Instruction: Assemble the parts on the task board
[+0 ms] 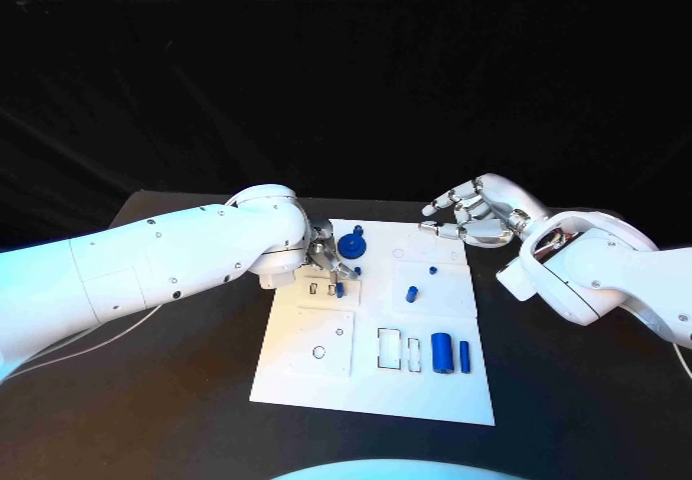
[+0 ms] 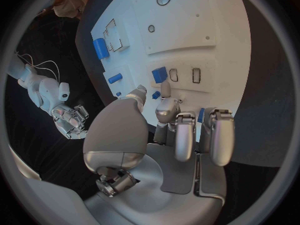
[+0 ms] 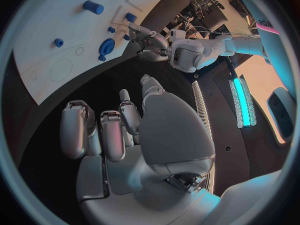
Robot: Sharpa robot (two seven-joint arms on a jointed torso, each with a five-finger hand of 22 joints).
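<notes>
The white task board [image 1: 375, 380] lies in the middle of the table. My left hand [image 1: 329, 262] hovers low over its far left part. There its thumb [image 2: 137, 92] and a fingertip [image 2: 165, 89] flank a small blue part [image 2: 155, 94]; whether they grip it I cannot tell. A square blue part [image 2: 159, 74] stands just past them, beside two empty slots. A blue gear-like part [image 1: 355, 245] sits at the far edge. My right hand [image 1: 469, 218] hangs above the far right corner, fingers curled in, holding nothing.
On the board's right half are a small blue peg [image 1: 431, 269], a short blue cylinder [image 1: 411, 294], a blue block [image 1: 444, 353] and a slim blue piece [image 1: 464, 352]. Empty rectangular outlines [image 1: 391, 347] and a small ring mark [image 1: 319, 352] lie nearer me.
</notes>
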